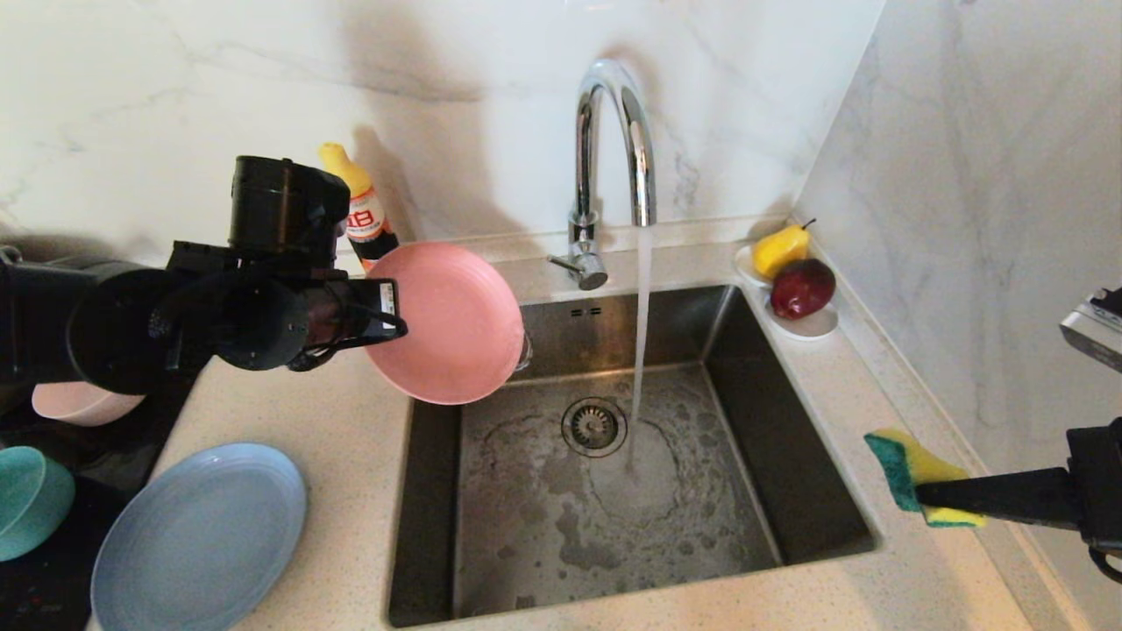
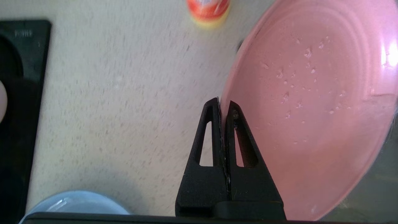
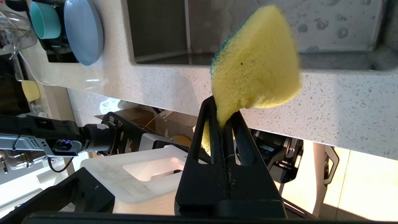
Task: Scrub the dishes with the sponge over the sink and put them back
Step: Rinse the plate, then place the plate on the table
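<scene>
The black left gripper [image 2: 224, 107] was squeezed shut on the rim of the round salmon-pink plastic plate [image 1: 451, 324], tipped up over the steel sink's [image 1: 789, 456] left edge, while the black right gripper [image 3: 224, 107] pinched the yellow-and-green sponge [image 3: 256, 65], its held end hidden.

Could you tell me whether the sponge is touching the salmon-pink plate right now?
No, the sponge is held at the sink's right edge, well apart from the salmon-pink plate held at the left edge.
</scene>
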Robot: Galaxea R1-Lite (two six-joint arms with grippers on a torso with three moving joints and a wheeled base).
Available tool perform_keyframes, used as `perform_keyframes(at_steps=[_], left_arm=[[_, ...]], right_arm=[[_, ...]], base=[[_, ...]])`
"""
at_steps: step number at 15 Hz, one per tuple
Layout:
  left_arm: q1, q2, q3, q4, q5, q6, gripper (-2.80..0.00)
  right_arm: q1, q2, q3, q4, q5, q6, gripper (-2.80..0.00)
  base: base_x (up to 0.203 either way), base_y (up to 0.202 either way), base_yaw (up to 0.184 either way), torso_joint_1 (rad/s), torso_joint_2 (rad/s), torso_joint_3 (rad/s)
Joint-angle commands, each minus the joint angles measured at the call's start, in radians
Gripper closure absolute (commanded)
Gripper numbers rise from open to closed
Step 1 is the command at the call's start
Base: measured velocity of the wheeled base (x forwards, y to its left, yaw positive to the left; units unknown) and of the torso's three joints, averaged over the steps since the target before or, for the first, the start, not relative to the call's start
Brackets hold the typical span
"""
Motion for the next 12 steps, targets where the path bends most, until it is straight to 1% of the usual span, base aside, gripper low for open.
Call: perform_keyframes(at_steps=[1, 5, 7, 8, 9, 11, 12], left_arm=[[0.016, 0.021, 0.018, -0.004, 0.004, -0.005, 0.00], [0.020, 0.006, 0.003, -0.001, -0.016, -0.024, 0.00], [0.045, -0.007, 0.003, 0.023, -0.072, -0.083, 0.00], [0.067, -0.017, 0.002, 0.055, -0.110, -0.110, 0.00], [0.103, -0.032, -0.003, 0.104, -0.166, -0.145, 0.00], [0.203, -0.068, -0.036, 0.232, -0.300, -0.206, 0.00], [0.262, -0.086, -0.057, 0.285, -0.357, -0.225, 0.00]], right_arm=[[0.000, 0.006, 0.005, 0.003, 0.004, 0.003, 0.00], [0.000, 0.004, 0.004, 0.004, 0.012, 0.004, 0.00], [0.000, 0.001, 0.017, 0.003, 0.012, 0.005, 0.00], [0.000, 0.000, 0.020, 0.002, 0.012, 0.004, 0.00], [0.000, 0.000, 0.022, 0.004, 0.013, 0.004, 0.00], [0.000, 0.004, 0.029, 0.002, 0.013, 0.001, 0.00], [0.000, 0.009, 0.027, 0.002, 0.015, 0.001, 0.00]], base=[[0.000, 0.000, 0.000, 0.000, 0.00, 0.000], [0.000, 0.000, 0.000, 0.000, 0.00, 0.000], [0.000, 0.000, 0.000, 0.000, 0.00, 0.000], [0.000, 0.000, 0.000, 0.000, 0.00, 0.000], [0.000, 0.000, 0.000, 0.000, 0.00, 0.000], [0.000, 0.000, 0.000, 0.000, 0.00, 0.000], [0.000, 0.000, 0.000, 0.000, 0.00, 0.000]])
